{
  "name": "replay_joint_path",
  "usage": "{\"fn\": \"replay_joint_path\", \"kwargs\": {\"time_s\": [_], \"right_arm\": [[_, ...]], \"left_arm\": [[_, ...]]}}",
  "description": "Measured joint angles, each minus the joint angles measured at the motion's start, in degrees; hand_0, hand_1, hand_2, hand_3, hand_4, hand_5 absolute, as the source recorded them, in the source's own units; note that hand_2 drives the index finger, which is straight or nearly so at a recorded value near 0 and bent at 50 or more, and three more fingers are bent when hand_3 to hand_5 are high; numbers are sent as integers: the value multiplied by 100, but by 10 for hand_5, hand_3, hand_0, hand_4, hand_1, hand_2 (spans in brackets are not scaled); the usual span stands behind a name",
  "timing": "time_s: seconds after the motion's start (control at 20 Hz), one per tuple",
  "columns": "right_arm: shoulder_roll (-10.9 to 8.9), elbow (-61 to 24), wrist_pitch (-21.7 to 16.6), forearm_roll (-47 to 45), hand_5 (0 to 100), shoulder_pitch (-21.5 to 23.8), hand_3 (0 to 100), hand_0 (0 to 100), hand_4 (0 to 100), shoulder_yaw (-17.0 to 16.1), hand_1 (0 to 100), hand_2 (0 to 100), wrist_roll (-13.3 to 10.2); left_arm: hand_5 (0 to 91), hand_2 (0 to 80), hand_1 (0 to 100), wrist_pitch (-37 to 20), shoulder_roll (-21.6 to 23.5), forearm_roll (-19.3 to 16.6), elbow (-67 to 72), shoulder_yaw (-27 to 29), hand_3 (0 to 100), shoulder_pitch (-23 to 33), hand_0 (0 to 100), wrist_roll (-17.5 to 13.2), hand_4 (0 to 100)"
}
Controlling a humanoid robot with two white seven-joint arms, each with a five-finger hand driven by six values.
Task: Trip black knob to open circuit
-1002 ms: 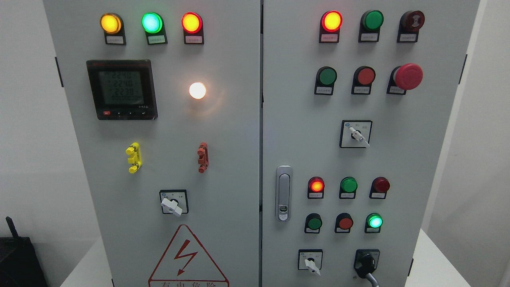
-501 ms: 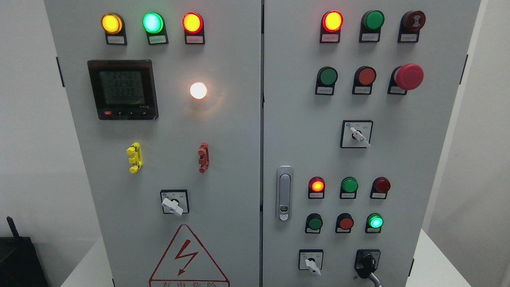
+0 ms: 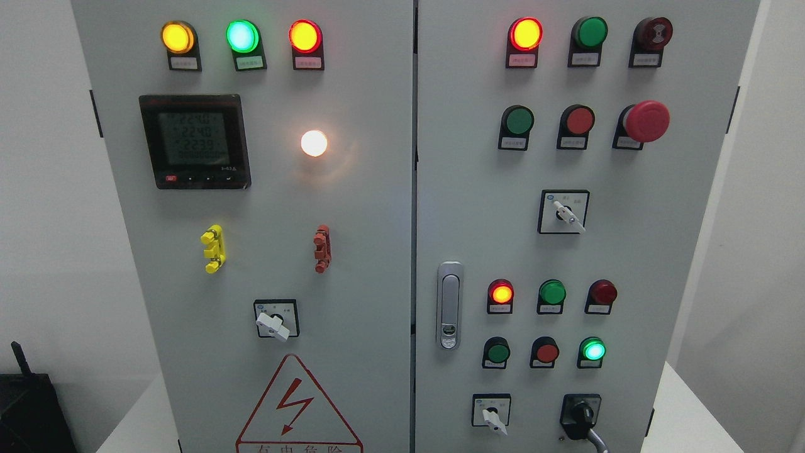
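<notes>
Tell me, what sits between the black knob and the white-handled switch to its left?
Nothing: in the head view, bare grey door separates the black knob from the white-handled switch.

- Cabinet [image 3: 377, 251]: pale grey.
- Top-left lamps: amber [image 3: 177, 37], green [image 3: 242, 36], red [image 3: 304, 36].
- Mushroom button [image 3: 646, 121]: red.
- Knob [image 3: 582, 415]: black.
- Warning triangle [image 3: 297, 406]: red outline, red bolt.
- Meter [image 3: 195, 141]: black frame, greenish display.

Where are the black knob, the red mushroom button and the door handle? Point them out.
black knob [image 3: 580, 415], head view, on its dark body.
red mushroom button [image 3: 647, 121], head view, on its cap.
door handle [image 3: 449, 305], head view, on its silver lever.
</notes>
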Motion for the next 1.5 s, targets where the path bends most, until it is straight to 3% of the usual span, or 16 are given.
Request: {"fn": "replay_joint_path", "kwargs": {"time_s": [1.5], "right_arm": [[-81,-15,-23,-13,612,66,934,0,805,-152,134,0,12]], "left_arm": [[0,0,389,0,0,0,0,0,0,0,120,0,0]]}}
